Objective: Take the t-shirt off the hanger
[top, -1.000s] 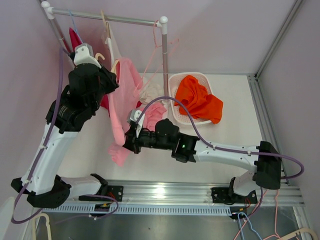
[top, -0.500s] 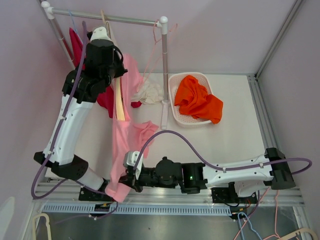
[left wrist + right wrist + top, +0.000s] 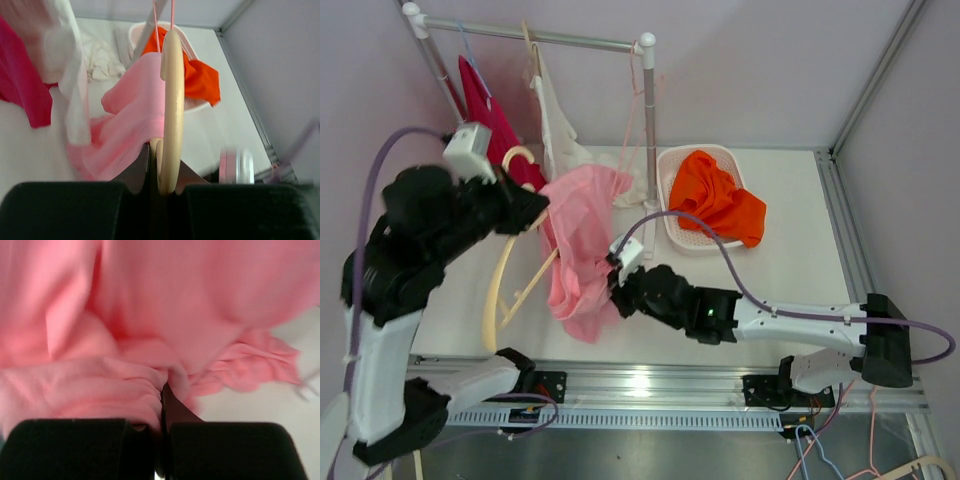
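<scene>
1. Crimson garment [image 3: 485,100] far left, hung from the rack rail [image 3: 570,40].
2. Next over, left claw [image 3: 162,167] pinched tight on the pale wooden hanger [image 3: 172,90], held off the rail and tilted, hook end by the claw, long curve sloping down toward the worktop [image 3: 790,230].
3. White garment [image 3: 555,120] on the rail behind, trailing down to the worktop.
4. Pink t-shirt [image 3: 582,235] mid-scene, bunched and slung between both claws, upper folds against the hanger beside the left claw, lower end close to the worktop; cannot tell whether any part is threaded on the hanger.
5. Right claw [image 3: 163,395] closed on a fold low on the t-shirt, pink cloth gathered around it.
6. White basket [image 3: 670,155] to the right, just beside the rack's post, orange cloth [image 3: 715,195] heaped inside and spilling over the right rim.
</scene>
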{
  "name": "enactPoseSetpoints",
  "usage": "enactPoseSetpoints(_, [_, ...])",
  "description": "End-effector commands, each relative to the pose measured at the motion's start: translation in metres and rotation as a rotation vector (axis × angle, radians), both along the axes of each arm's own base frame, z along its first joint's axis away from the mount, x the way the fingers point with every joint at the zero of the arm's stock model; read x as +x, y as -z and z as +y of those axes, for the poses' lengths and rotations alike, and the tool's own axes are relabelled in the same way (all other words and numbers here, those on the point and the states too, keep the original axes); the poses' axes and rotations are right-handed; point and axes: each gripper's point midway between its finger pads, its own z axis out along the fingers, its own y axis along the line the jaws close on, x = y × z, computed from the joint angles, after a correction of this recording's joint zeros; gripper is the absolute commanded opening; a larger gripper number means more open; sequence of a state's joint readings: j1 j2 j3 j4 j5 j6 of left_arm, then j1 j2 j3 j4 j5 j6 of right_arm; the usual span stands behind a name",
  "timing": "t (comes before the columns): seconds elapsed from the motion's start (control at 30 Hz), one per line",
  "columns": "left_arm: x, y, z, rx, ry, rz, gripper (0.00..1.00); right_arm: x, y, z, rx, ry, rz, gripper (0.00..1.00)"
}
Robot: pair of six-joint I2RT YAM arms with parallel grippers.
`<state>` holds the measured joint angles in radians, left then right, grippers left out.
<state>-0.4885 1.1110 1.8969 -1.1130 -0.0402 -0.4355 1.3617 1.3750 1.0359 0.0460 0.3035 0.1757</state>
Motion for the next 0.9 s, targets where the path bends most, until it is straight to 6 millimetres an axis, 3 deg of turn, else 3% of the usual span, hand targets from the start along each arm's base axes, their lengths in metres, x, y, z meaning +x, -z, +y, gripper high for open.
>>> enactPoseSetpoints(0.0, [-0.058, 0.011, 0.005, -0.027, 0.139, -0.025, 0.01, 0.045, -0.025, -0.038, 0.046, 0.2, 0.034, 0.0])
enactPoseSetpoints(0.03, [-0.06, 0.034, 0.008, -0.003, 0.127, 0.017, 0.01, 0.07, -0.022, -0.053, 0.039, 0.276, 0.05, 0.0])
enactPoseSetpoints(0.13, [-0.082, 0.026, 0.042, -0.022, 0.02, -0.094, 0.0, 0.104, 0.004, -0.08, -0.003, 0.39, 0.146, 0.0])
enactPoseSetpoints(0.2, [-0.098, 0.015, 0.048, -0.037, 0.041, -0.149, 0.0, 0.109, 0.021, -0.084, -0.025, 0.413, 0.185, 0.0])
enactPoseSetpoints(0.27, [-0.117, 0.0, 0.04, -0.066, 0.134, -0.169, 0.01, 0.11, 0.02, -0.084, -0.009, 0.414, 0.175, 0.0])
enactPoseSetpoints(0.33, [-0.141, 0.003, 0.017, -0.081, 0.321, -0.13, 0.01, 0.114, 0.009, -0.089, 0.034, 0.449, 0.157, 0.0])
enactPoseSetpoints(0.37, [-0.145, 0.018, 0.008, -0.079, 0.379, -0.082, 0.01, 0.121, 0.006, -0.095, 0.039, 0.487, 0.152, 0.0])
enactPoseSetpoints(0.47, [-0.183, 0.012, -0.007, -0.175, 0.567, -0.146, 0.01, 0.149, 0.002, -0.121, 0.006, 0.671, 0.156, 0.0])
enactPoseSetpoints(0.5, [-0.176, 0.03, -0.016, -0.19, 0.591, -0.108, 0.01, 0.167, 0.017, -0.148, -0.07, 0.787, 0.164, 0.0])
enactPoseSetpoints(0.53, [-0.186, 0.031, -0.014, -0.201, 0.612, -0.135, 0.01, 0.178, 0.006, -0.157, -0.024, 0.871, 0.192, 0.0])
enactPoseSetpoints(0.6, [-0.185, 0.043, -0.012, -0.188, 0.602, -0.134, 0.01, 0.192, 0.01, -0.182, -0.052, 0.96, 0.219, 0.0])
enactPoseSetpoints(0.7, [-0.189, 0.042, 0.0, -0.155, 0.562, -0.215, 0.01, 0.192, 0.0, -0.196, -0.01, 1.016, 0.196, 0.0])
enactPoseSetpoints(0.87, [-0.196, 0.029, 0.015, -0.12, 0.519, -0.317, 0.01, 0.186, -0.026, -0.241, 0.075, 1.148, 0.141, 0.0])
